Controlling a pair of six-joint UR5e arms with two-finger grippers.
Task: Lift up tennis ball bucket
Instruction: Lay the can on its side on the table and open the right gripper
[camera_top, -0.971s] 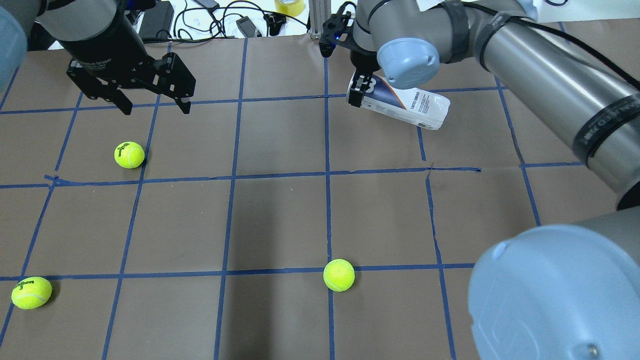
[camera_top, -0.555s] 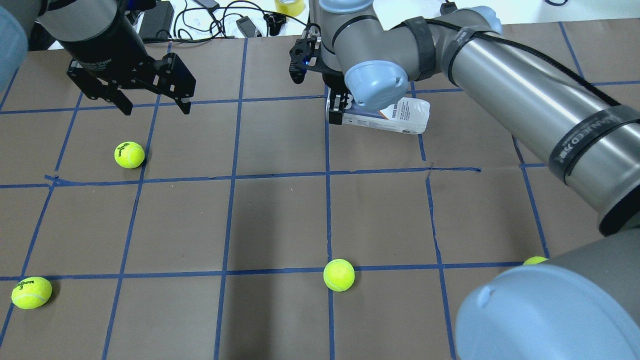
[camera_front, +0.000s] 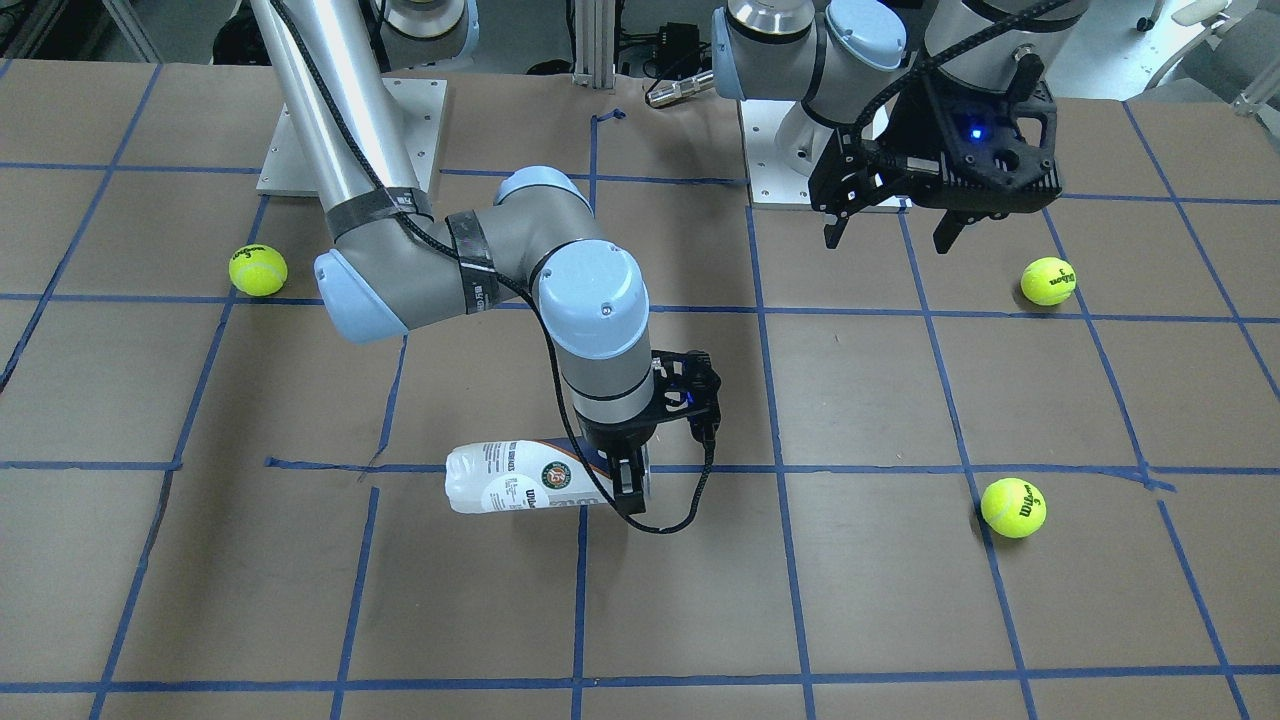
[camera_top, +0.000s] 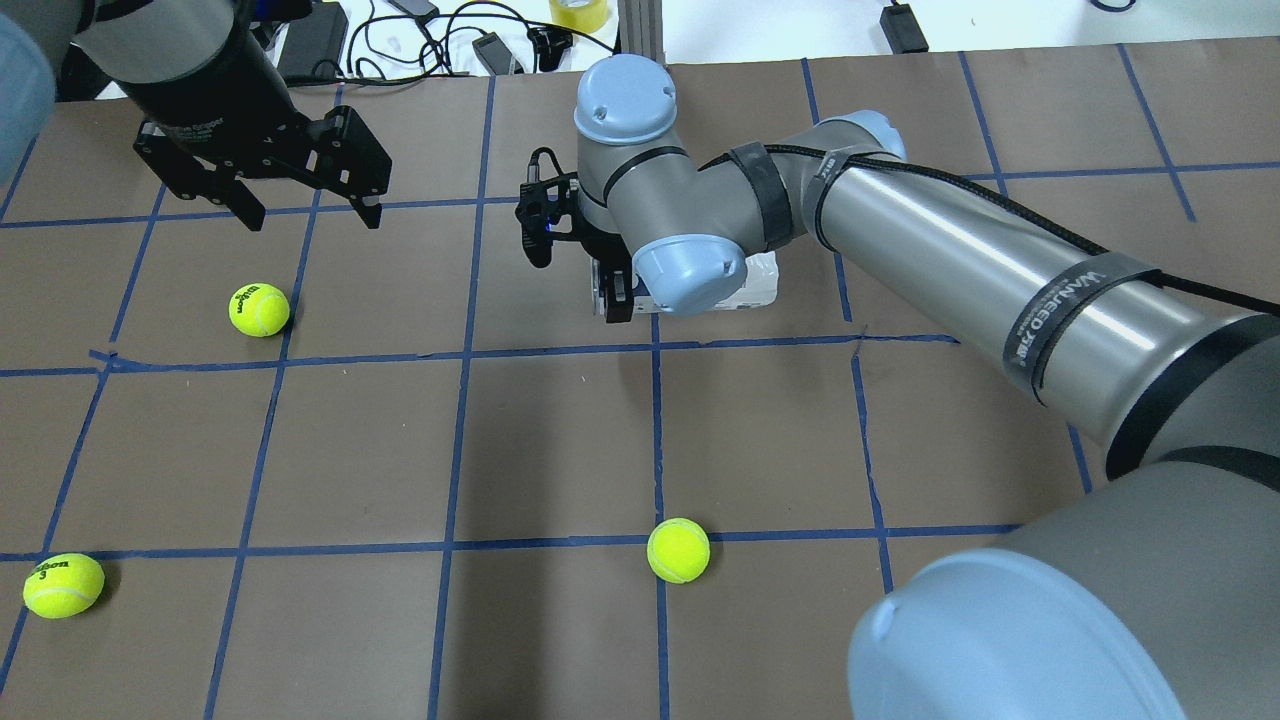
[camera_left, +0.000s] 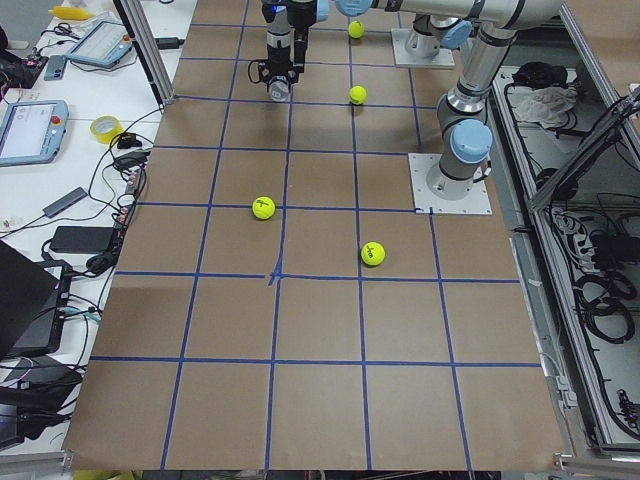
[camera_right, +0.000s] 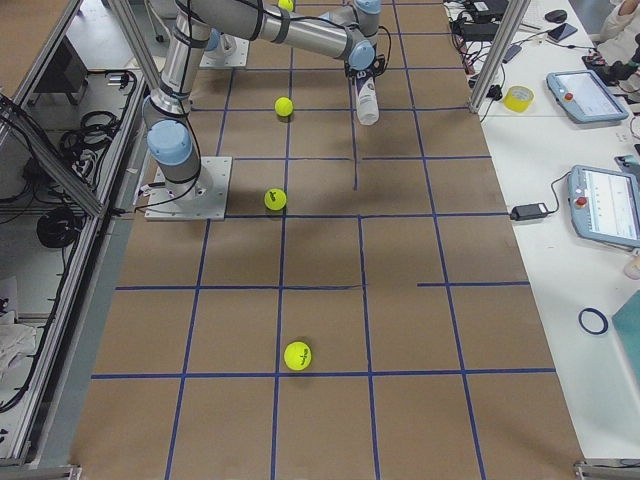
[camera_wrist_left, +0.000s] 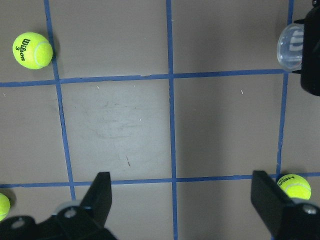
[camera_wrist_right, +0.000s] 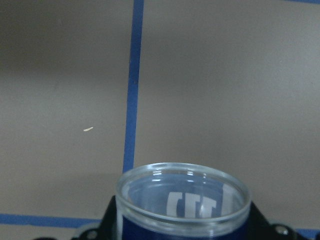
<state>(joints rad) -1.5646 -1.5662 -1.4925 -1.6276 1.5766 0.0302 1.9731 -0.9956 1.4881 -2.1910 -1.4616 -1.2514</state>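
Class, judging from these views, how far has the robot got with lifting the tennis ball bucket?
Done: the right end effector is clamped on the tennis ball bucket near its open end. In hand: it is held level and low over the table. Remaining: lowering it to the table and letting go.

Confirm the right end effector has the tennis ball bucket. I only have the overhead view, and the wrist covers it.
Observer: Yes. In the front-facing view the right end effector is shut on the tennis ball bucket near its open end, and the can lies horizontal.
Operator: Anything inside it?
Observer: The right wrist view looks straight at its mouth: there is no lid, and nothing yellow shows inside.
Operator: Is there any ball I'm missing? I count three.
Observer: Yes, a fourth ball sits on the robot's right side, hidden from you under the right arm.
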